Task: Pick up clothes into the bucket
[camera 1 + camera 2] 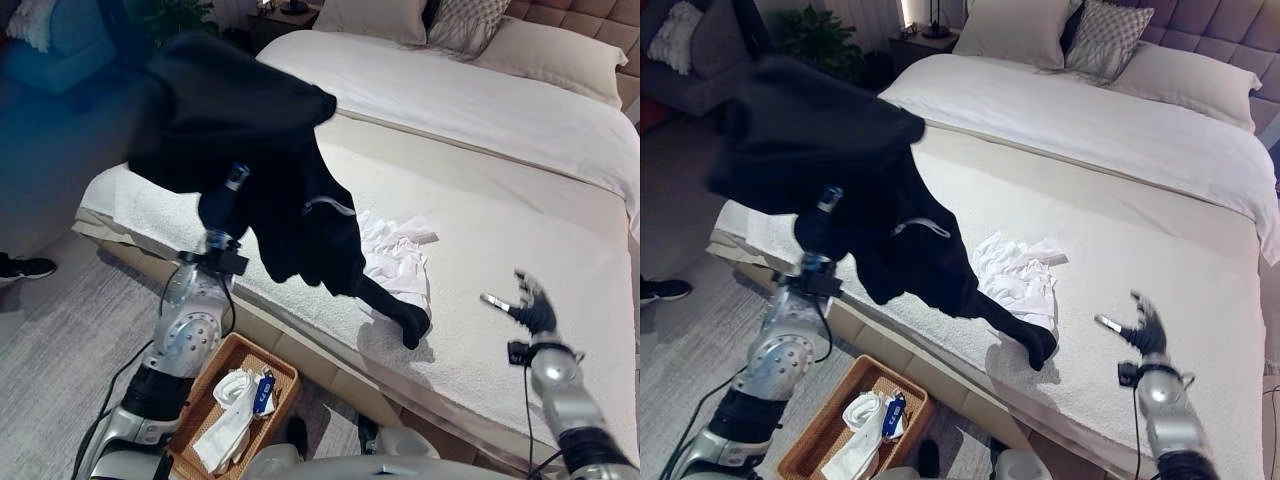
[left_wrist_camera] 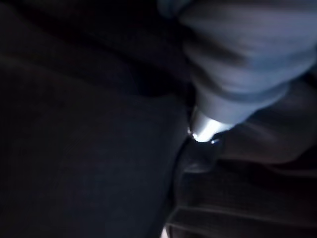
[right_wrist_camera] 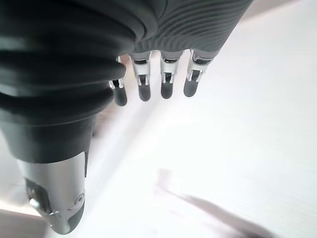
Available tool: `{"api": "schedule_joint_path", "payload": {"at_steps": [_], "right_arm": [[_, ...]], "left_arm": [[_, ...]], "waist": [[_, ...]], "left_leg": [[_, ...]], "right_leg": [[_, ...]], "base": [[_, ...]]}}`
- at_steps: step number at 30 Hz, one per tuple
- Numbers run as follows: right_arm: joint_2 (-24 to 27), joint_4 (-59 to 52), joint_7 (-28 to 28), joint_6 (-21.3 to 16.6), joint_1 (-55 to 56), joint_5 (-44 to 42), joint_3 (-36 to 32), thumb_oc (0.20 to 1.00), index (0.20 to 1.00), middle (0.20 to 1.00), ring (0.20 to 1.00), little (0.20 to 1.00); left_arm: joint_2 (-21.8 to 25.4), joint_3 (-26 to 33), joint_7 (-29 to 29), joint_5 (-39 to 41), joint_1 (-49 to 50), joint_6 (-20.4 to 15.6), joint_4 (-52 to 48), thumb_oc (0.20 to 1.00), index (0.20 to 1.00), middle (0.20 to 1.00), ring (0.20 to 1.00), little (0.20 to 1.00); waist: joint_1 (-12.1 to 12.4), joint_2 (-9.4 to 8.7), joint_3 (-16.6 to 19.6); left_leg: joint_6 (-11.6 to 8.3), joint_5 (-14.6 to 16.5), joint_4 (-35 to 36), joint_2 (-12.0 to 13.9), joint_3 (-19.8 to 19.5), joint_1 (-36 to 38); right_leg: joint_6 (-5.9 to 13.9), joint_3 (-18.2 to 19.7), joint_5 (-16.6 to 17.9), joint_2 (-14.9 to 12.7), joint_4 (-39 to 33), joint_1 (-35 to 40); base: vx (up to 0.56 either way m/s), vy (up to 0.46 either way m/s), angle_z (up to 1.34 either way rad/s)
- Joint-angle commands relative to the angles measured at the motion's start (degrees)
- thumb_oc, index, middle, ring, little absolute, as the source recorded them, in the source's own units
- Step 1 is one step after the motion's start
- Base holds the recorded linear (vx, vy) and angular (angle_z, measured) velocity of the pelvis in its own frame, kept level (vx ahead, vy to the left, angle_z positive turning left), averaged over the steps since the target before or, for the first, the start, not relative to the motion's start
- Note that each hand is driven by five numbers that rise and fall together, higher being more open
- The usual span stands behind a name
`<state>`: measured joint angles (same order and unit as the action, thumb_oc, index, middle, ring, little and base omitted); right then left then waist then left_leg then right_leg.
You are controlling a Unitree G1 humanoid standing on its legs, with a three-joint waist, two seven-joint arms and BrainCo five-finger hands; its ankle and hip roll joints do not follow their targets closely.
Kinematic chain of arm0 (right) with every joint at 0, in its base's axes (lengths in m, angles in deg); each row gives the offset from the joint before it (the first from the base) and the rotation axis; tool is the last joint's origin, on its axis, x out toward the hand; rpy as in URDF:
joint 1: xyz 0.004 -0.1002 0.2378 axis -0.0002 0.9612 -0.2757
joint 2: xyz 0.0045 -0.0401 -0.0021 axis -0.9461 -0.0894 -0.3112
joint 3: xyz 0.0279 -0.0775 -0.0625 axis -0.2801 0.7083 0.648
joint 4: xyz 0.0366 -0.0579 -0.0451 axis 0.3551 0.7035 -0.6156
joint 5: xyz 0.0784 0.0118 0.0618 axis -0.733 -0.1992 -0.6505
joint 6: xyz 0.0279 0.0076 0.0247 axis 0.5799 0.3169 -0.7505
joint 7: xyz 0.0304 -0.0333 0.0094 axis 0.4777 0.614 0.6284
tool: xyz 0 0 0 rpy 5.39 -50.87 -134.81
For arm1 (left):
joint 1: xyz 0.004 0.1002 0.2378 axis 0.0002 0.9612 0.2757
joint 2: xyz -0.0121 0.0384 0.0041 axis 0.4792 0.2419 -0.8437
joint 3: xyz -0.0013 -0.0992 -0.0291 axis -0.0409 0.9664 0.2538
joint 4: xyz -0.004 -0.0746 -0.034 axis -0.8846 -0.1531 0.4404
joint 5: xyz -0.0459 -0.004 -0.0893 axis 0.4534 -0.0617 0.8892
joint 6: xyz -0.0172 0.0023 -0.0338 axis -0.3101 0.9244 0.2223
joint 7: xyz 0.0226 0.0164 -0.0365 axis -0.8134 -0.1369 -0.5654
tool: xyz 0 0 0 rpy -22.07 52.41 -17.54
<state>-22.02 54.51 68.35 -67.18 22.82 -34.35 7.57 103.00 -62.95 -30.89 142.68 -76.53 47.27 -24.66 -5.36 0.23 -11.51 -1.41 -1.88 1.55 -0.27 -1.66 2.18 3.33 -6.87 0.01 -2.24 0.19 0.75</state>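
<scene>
Because the left arm is raised, a black garment (image 1: 250,150) hangs draped over the left hand (image 2: 205,130), likely lifted for carrying to the wicker basket (image 1: 200,410) below; those fingers grip the cloth. Its tail touches the bed (image 1: 500,210) beside white clothes (image 1: 395,255). The right hand (image 1: 528,302) hovers open, well apart.

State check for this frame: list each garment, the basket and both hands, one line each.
black garment: lifted, draped over the left hand, lower end resting on the bed
white garment: crumpled on the bed, not picked up
basket: on the floor beside the bed, white cloth inside
left hand: partly hidden by the black garment
right hand: open, holding nothing, above the bed
</scene>
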Motion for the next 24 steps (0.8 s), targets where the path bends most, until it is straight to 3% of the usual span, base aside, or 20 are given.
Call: {"api": "schedule_joint_path", "payload": {"at_steps": [1,5,12,18,24], "right_arm": [[0.3,1.7,-1.1,-1.4,-1.4,1.1,1.3,1.000,1.000,1.000,1.000,1.000],[-1.5,14.2,-0.1,-0.6,-1.3,1.4,4.3,1.000,1.000,1.000,1.000,1.000],[-2.4,25.2,1.4,0.5,-0.7,2.6,6.9,1.000,1.000,1.000,1.000,1.000],[-3.6,28.6,1.9,1.0,-1.3,3.6,9.3,1.000,1.000,1.000,1.000,1.000],[-4.7,29.6,1.9,0.9,-2.5,3.2,10.5,1.000,1.000,1.000,1.000,1.000]], "left_arm": [[1.8,6.2,-2.6,-2.5,-3.4,-8.6,-5.9,0.200,0.200,0.200,0.200,0.200],[4.9,11.2,-5.9,-7.5,-3.4,-12.0,-7.7,0.200,0.200,0.200,0.200,0.200],[11.0,20.3,-11.9,-15.4,-2.7,-16.6,-8.5,0.200,0.200,0.200,0.200,0.200],[12.0,21.6,-15.6,-18.0,-3.6,-18.3,-8.3,0.200,0.200,0.200,0.200,0.200],[11.2,20.1,-14.9,-17.7,-3.7,-17.9,-7.9,0.200,0.200,0.200,0.200,0.200]], "waist": [[0.5,-2.29,2.6],[0.9,-2.09,2.2],[2.1,-1.98,1.9],[2.4,-2.20,1.9],[2.6,-2.28,1.4]], "left_leg": [[-1.71,5.5,-5.9,0.5,-1.8,-2.8],[-2.01,5.6,-6.2,0.3,-2.3,-3.1],[-2.36,5.6,-6.3,0.2,-2.9,-3.5],[-2.44,5.7,-6.5,0.1,-3.1,-3.6],[-2.45,5.7,-6.6,0.1,-3.2,-3.7]], "right_leg": [[4.12,0.5,-2.6,-4.9,4.4,-1.0],[4.10,0.2,-2.7,-5.2,4.6,-1.2],[4.24,-0.5,-2.8,-5.5,4.8,-1.3],[4.32,-0.7,-2.9,-5.5,4.7,-1.2],[4.32,-0.7,-2.9,-5.6,4.8,-1.3]], "base": [[-0.01,0.001,0.04],[0.00,0.001,0.03],[0.00,0.003,0.07],[0.00,0.000,0.04],[0.00,0.000,0.00]]}}
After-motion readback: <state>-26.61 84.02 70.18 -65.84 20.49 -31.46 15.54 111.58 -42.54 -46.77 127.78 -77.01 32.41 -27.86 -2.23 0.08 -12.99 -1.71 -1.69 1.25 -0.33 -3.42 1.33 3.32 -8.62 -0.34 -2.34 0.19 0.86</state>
